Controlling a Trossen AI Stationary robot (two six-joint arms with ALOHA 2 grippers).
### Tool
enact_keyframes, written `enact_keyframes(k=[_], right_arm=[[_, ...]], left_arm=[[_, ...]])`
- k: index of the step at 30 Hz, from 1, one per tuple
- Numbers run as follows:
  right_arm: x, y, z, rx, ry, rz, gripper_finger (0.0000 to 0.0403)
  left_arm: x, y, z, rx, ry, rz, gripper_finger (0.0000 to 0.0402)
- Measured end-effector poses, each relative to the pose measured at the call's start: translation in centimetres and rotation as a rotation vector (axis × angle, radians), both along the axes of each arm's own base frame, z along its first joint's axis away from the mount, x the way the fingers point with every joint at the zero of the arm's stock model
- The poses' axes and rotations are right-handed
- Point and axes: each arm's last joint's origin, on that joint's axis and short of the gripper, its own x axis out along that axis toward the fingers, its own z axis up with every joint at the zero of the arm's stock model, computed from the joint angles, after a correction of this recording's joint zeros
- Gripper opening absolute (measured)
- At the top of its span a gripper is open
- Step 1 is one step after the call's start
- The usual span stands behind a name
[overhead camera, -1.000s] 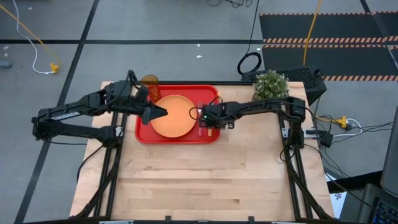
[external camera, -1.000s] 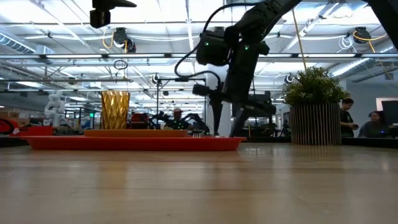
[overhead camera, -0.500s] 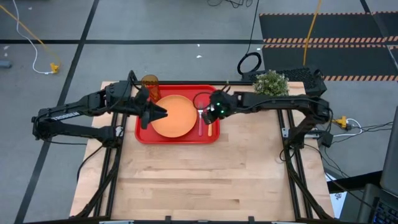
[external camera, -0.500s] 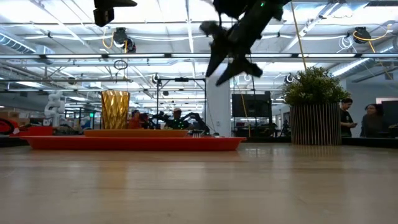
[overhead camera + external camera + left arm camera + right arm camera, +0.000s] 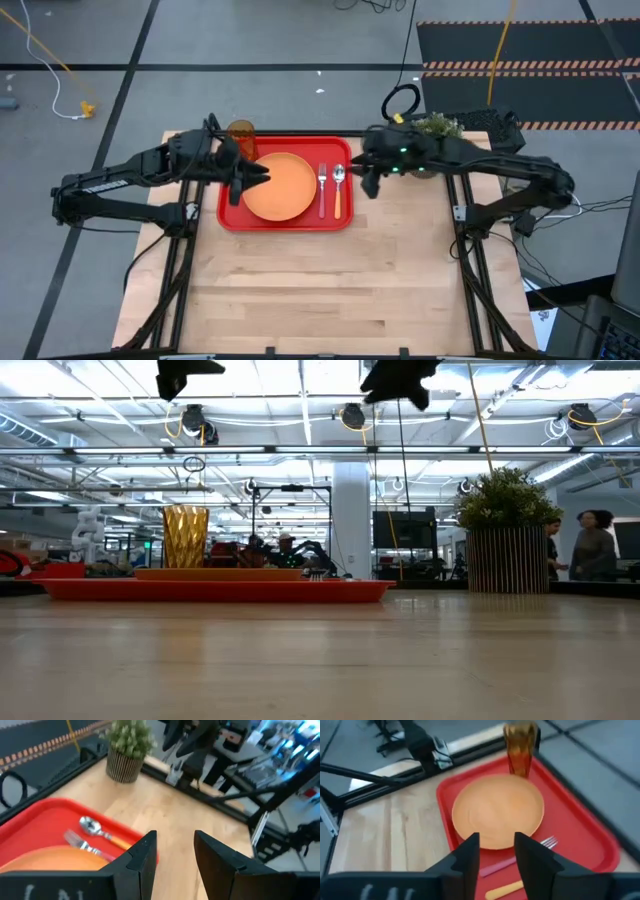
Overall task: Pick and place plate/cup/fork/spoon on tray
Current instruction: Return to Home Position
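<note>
The red tray (image 5: pixel 336 150) lies at the table's far middle. On it lie the orange plate (image 5: pixel 280 188), the pink-handled fork (image 5: pixel 322 190) and the orange-handled spoon (image 5: pixel 338 192), side by side right of the plate. The amber cup (image 5: pixel 241 132) stands upright at the tray's far left corner. My left gripper (image 5: pixel 260 177) is open and empty, high over the plate's left edge. My right gripper (image 5: pixel 367 184) is open and empty, high up just past the tray's right edge. The right wrist view shows plate (image 5: pixel 497 810), cup (image 5: pixel 521 747) and fork (image 5: pixel 546 842).
A potted green plant (image 5: pixel 435 135) stands at the far right of the table, behind my right arm; it also shows in the low view (image 5: pixel 505 530). The wooden table (image 5: pixel 320 290) stretches bare toward the near edge. People stand in the room beyond the table.
My right gripper has risen from low over the tray's right part and gone toward the table's right edge, clear of the tray. The spoon and fork lie still on the tray where the gripper was.
</note>
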Motion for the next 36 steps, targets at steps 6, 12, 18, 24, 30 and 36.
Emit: enact_keyframes(k=[6,12,18,24,30,36], right_arm=[[-3.2,0.9,2.7,-0.046,-0.109,0.102,0.004],[-5.9,1.7,2.6,-0.107,-0.143,0.189,0.0008],[-8.4,2.6,0.5,-0.127,-0.169,0.221,0.0002],[-10.2,3.3,-3.1,-0.174,-0.26,0.267,0.0001],[-11.2,3.7,-6.4,-0.266,-0.419,0.364,0.0],[-11.7,3.8,-9.6,-0.291,-0.485,0.361,0.0]], left_arm=[[0.3,0.0,1.0,-0.037,-0.107,0.023,0.0131],[0.5,-0.9,1.2,0.041,-0.126,-0.045,0.0103],[0.9,-1.7,1.1,0.164,-0.108,-0.022,0.001],[0.5,-1.6,0.2,0.182,0.004,0.036,0.0015],[0.0,-1.6,-1.0,0.164,0.136,0.029,0.0004],[-0.1,-1.4,-1.5,0.29,0.214,0.023,0.0014]])
